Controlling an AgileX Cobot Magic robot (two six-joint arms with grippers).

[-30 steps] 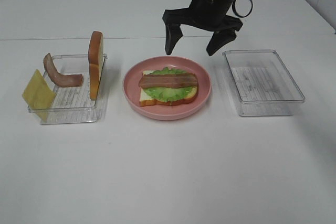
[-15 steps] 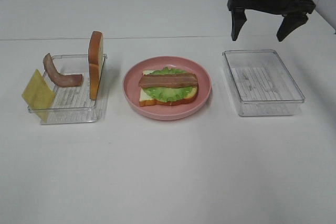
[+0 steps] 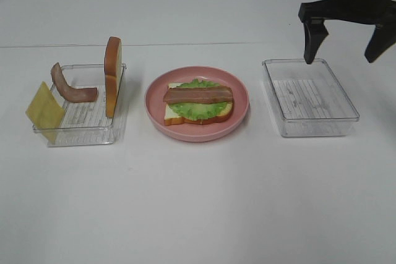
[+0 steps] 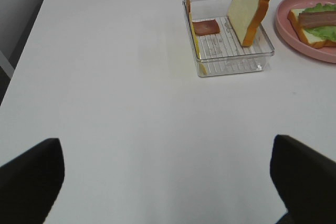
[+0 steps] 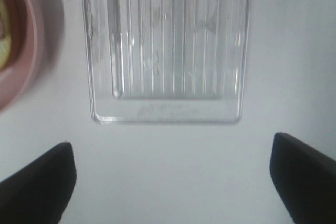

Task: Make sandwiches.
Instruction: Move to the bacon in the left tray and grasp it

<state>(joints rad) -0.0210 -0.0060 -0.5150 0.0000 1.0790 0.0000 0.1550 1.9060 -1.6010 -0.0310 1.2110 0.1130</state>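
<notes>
The half-built sandwich [image 3: 198, 108] lies on the pink plate [image 3: 198, 135]: one bread slice, a green lettuce leaf and a bacon strip [image 3: 198, 94] on top. In the left clear tray [image 3: 80, 135] a second bread slice [image 3: 112, 85] stands on edge, another bacon strip [image 3: 71, 89] curls inside, and a yellow cheese square [image 3: 44, 111] leans at the outer end. My right gripper [image 3: 340, 51] hangs open and empty above the far side of the right tray [image 3: 312, 100]. My left gripper [image 4: 168, 187] is open and empty over bare table, well short of the left tray [image 4: 231, 66].
The right tray [image 5: 165, 40] holds nothing, and the plate's rim [image 5: 21, 72] shows beside it in the right wrist view. White table surrounds all three containers, with a seam line behind them.
My right gripper has swung to the right, from above the plate's far edge to above the right tray's far side, staying open. The food has not moved.
</notes>
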